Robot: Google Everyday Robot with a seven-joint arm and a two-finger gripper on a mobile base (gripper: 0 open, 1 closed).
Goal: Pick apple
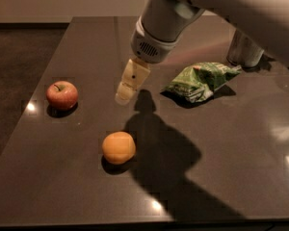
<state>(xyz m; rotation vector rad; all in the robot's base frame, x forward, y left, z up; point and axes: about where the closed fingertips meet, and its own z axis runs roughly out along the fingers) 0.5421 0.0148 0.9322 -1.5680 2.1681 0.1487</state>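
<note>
The apple (pixel 62 95) is small, round and red with a short dark stem. It sits on the dark table (pixel 241 143) at the left. My gripper (pixel 125 96) hangs from the grey-white arm above the table's middle, to the right of the apple and well apart from it. It holds nothing that I can see.
A plain orange fruit (pixel 119 147) lies in front of the gripper, nearer the table's front edge. A green crumpled bag (pixel 201 80) lies to the right. A metal can (pixel 244 49) stands at the back right, partly behind the arm.
</note>
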